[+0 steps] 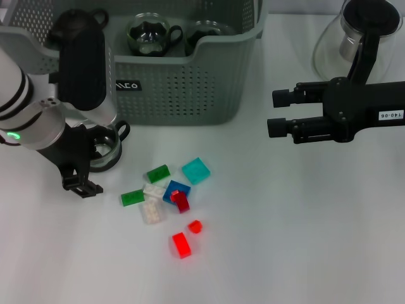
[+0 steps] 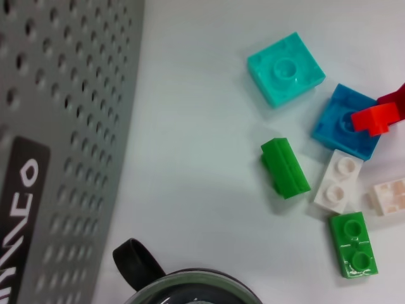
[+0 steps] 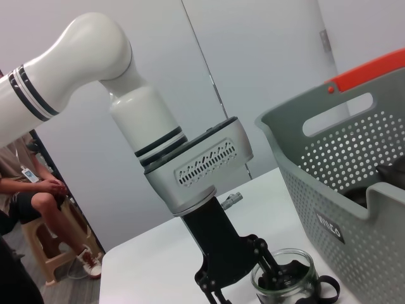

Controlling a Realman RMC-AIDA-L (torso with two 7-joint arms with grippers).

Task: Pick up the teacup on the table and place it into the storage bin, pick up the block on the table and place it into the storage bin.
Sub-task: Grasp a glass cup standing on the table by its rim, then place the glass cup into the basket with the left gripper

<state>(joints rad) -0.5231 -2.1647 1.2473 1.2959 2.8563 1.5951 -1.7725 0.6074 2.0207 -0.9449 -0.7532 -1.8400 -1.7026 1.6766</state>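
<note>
The glass teacup with a black handle stands on the table just in front of the storage bin. My left gripper is open right at it, one fingertip set down to the cup's near left. In the right wrist view the other finger sits at the teacup rim; whether it touches I cannot tell. The cup's rim and the bin wall show in the left wrist view. Several blocks lie mid-table: teal, blue, green, red. My right gripper hovers open at the right.
Three more teacups sit inside the bin. A glass teapot stands at the back right behind my right arm. A person sits beyond the table in the right wrist view.
</note>
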